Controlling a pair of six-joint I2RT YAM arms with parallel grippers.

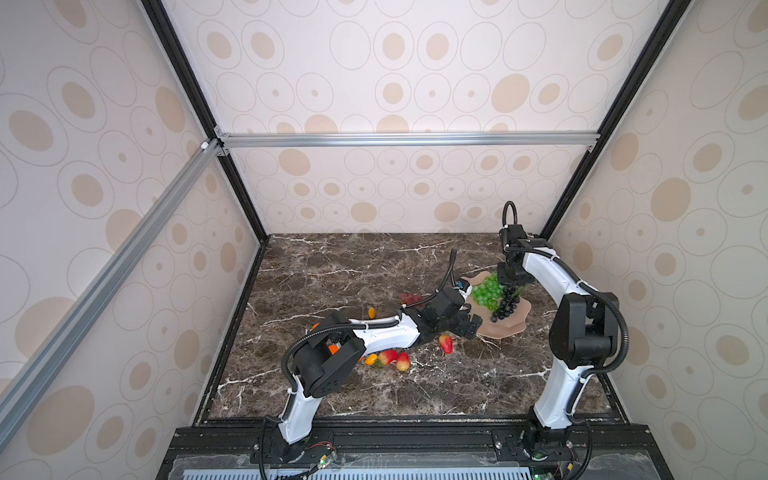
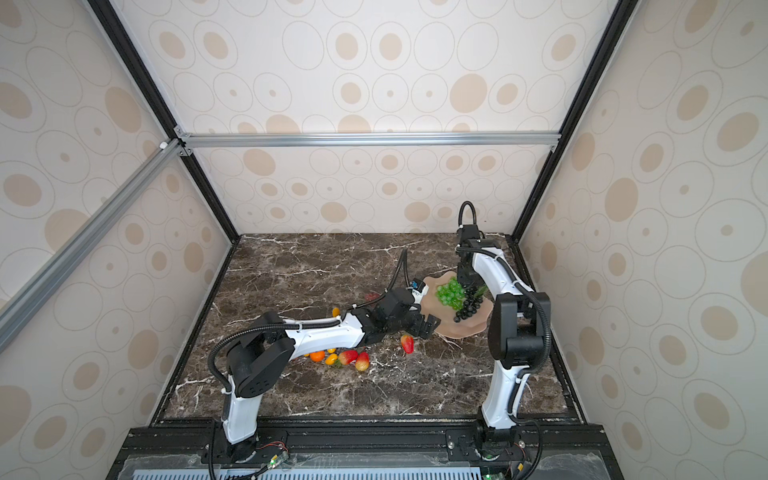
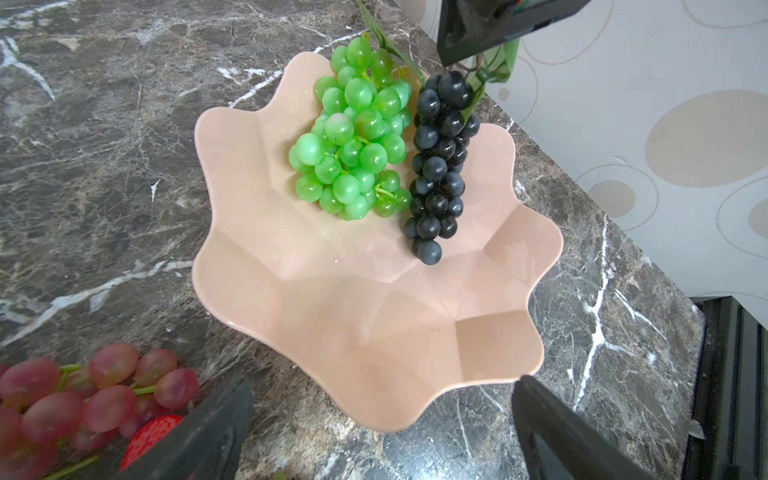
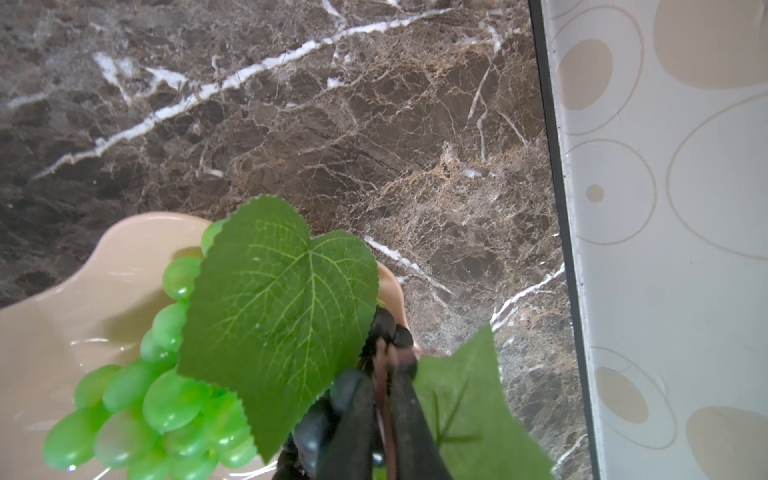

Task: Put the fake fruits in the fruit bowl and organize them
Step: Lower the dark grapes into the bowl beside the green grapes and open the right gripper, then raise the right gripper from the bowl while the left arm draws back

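Observation:
The pale pink fruit bowl (image 1: 505,330) (image 3: 257,291) stands at the right of the marble top. A green grape bunch (image 1: 486,291) (image 3: 353,145) lies in it. Beside that, a dark grape bunch (image 1: 505,305) (image 3: 440,166) hangs down into the bowl by its stem, and my right gripper (image 1: 509,286) (image 4: 388,353) is shut on that stem between two leaves. My left gripper (image 1: 469,326) (image 3: 384,384) is open and empty, low at the bowl's near-left rim. A red grape bunch (image 1: 409,297) (image 3: 83,395) lies on the table left of the bowl.
One strawberry (image 1: 446,343) lies under the left forearm. Two more (image 1: 387,356) (image 1: 402,361) and small yellow-orange fruits (image 1: 371,359) (image 1: 372,312) lie further left, with an orange (image 2: 317,355) by the left elbow. The enclosure's right wall (image 4: 665,249) is close behind the bowl.

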